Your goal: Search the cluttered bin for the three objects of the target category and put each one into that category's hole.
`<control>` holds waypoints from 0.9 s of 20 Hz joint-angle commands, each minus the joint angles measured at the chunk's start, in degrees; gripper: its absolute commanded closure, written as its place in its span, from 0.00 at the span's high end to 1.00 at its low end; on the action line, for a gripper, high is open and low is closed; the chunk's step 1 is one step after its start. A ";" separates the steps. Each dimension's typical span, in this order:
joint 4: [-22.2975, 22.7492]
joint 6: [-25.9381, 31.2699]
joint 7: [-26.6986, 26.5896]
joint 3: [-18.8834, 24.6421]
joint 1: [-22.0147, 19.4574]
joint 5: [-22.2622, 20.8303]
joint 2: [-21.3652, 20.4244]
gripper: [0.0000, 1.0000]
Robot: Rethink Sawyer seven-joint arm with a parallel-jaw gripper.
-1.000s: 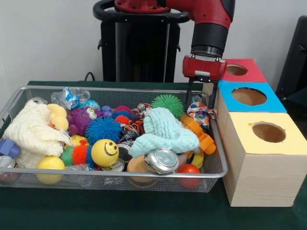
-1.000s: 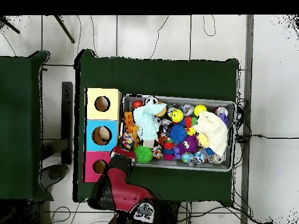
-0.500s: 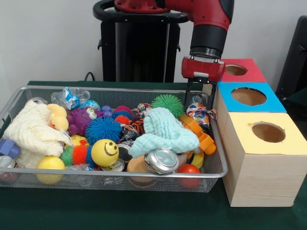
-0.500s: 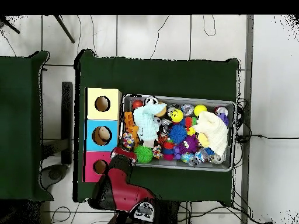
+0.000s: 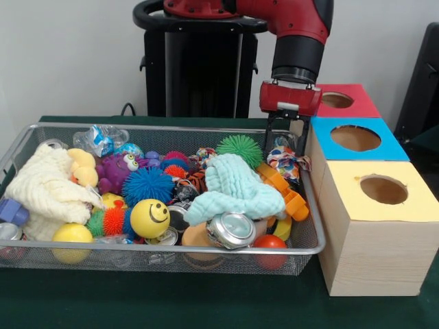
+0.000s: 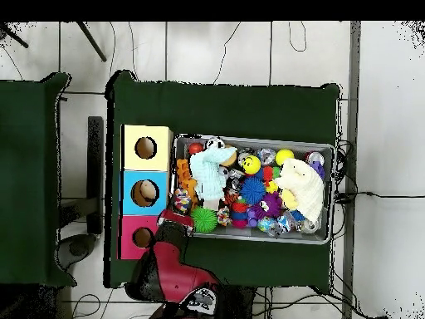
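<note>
Gripper (image 5: 283,140) hangs from the red wrist block at the bin's far right corner, its dark fingers parted around an empty gap, nothing held. The tips stand just above and behind a printed fabric piece (image 5: 288,162); contact cannot be confirmed. In the overhead view only the red arm shows over this corner; the fingers are hidden beneath it.

That fabric piece is soft, whitish, crumpled, with red, blue and yellow blotches; it lies against the right wall of the bin (image 5: 171,250), beside the orange plastic toy (image 5: 285,190). A second similar printed scrap (image 5: 206,155) shows near the back rim, partly buried. A third is not identifiable.

The bin is silver wire mesh, shallow, with a rounded metal rim. Contents are packed tight: mint waffle cloth (image 5: 236,188) draped at centre, cream knitted cloth (image 5: 48,188) at the left end, blue spiky ball (image 5: 147,184), green spiky ball (image 5: 240,148), purple googly-eyed monster (image 5: 118,170), yellow smiley ball (image 5: 149,218), crushed metal can (image 5: 232,229).

The hole (image 5: 384,189) is round, cut in the pale yellow panel of the light-wood box nearest the camera, touching the bin's right side. Blue-panelled box (image 5: 354,138) and red-panelled box (image 5: 339,100) follow behind it in a row.

Green cloth table (image 6: 224,104) lies bare beyond the bin in the overhead view.
</note>
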 commanded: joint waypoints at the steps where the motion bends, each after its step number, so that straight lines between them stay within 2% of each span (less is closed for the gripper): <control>1: -12.69 -4.70 11.35 2.30 -1.06 8.15 9.78 1.00; 12: -13.43 -7.63 10.64 2.60 -3.03 6.39 11.74 1.00; 18: -13.53 -10.13 10.37 2.50 -2.64 7.94 12.75 1.00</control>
